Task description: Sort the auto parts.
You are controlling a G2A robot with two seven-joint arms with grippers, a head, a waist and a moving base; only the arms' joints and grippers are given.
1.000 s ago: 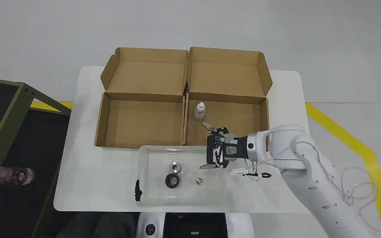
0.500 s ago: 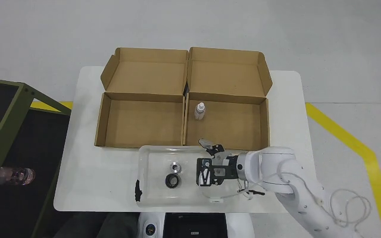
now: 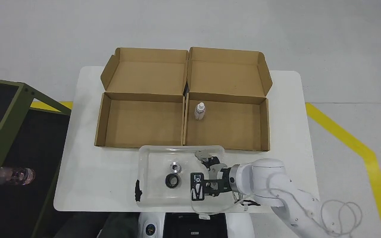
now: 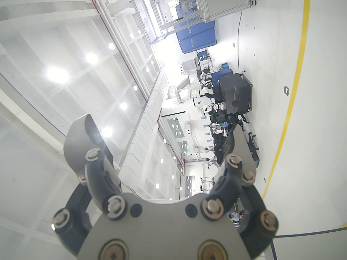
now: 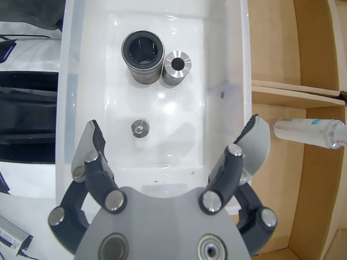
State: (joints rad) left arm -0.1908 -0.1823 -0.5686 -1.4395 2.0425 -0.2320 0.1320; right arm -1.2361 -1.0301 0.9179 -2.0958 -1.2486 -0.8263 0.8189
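A clear tray (image 3: 155,150) holds a black bearing (image 5: 143,55) and steel sleeve (image 5: 176,67) side by side. Right of them lies a small plug (image 5: 140,129), the right gripper (image 5: 174,124) spread wide over it. The plug sits off-centre, so closing may flick it away.

You see three parts in clear tray (image 5: 244,55): black-rimmed bearing (image 5: 143,55) upright, bore up; steel sleeve (image 5: 176,67) upright just beside it; small steel plug (image 5: 140,128) apart. White bottle (image 3: 200,110) in right cardboard box (image 3: 238,140).
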